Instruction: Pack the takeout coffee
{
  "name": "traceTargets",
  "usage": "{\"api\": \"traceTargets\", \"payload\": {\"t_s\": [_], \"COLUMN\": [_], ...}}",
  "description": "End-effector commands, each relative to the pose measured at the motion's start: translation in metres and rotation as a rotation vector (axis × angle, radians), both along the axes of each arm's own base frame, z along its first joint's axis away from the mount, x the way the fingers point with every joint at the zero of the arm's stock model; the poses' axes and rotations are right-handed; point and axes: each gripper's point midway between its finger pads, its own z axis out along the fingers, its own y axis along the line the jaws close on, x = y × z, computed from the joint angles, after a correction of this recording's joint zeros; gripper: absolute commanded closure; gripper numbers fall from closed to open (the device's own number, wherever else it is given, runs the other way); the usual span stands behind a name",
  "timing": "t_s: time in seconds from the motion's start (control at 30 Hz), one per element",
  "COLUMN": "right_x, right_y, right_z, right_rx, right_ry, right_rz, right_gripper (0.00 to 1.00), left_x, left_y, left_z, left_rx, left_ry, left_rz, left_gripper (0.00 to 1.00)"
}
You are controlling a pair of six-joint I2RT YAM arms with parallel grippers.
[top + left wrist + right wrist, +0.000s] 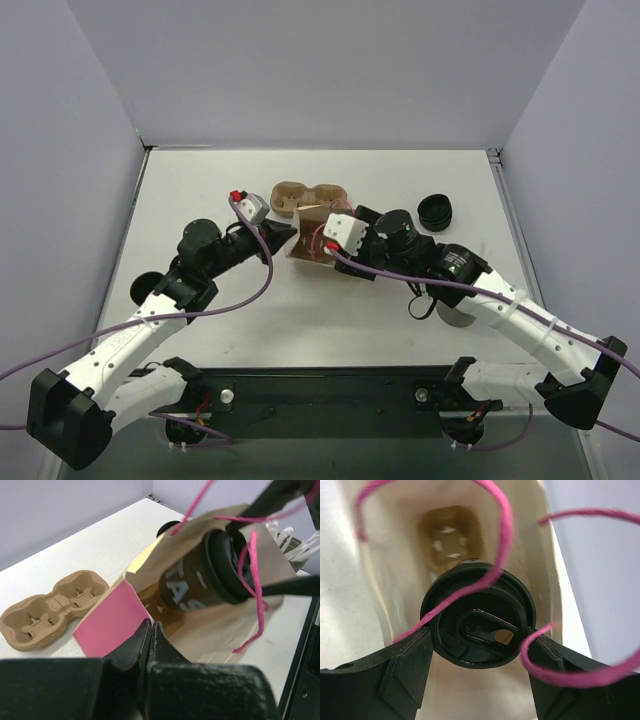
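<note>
Brown kraft paper with one pink outer panel, that's the paper bag (112, 625), lying tipped on its side on the white table (200, 180) with its mouth turned toward the arms. The left gripper (151, 627) is seen with its fingers pressed tight together right on the lower edge of the bag's mouth, where the pink panel meets the brown inside, so the paper looks pinched there.

The takeout coffee cup (480, 625), black with a black sip lid, is clamped just under the lid rim by the right gripper (480, 641), one finger on each side. It's held sideways, bottom first, partway inside the mouth of the bag, lid end facing out. White lettering can be made out on the cup's side in the left wrist view, only partly readable. The pink string handles (255, 580) are looped loosely across the lid and fingers.

The brown pulp tray (50, 605) is sat just behind the bag, and a stack of loose black lids (436, 211) is off to the right.
</note>
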Motion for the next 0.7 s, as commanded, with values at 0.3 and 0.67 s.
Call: {"api": "traceTargets", "payload": {"t_s": [0.3, 0.67], "right_x": [-0.02, 0.0], "right_y": [0.0, -0.008], "right_z": [-0.025, -0.029], "right_rx": [-0.132, -0.14], "right_ry": [-0.123, -0.174], "right_rz": [0.092, 0.013], "right_gripper": [0.57, 0.57], "left_x": [-0.003, -0.011], "left_y": [0.005, 0.002], "left_z": [0.018, -0.005], "left_rx": [-0.054, 0.014], "left_ry": [-0.123, -0.171], "left_rz": [0.019, -0.023], "left_gripper": [1.0, 1.0]}}
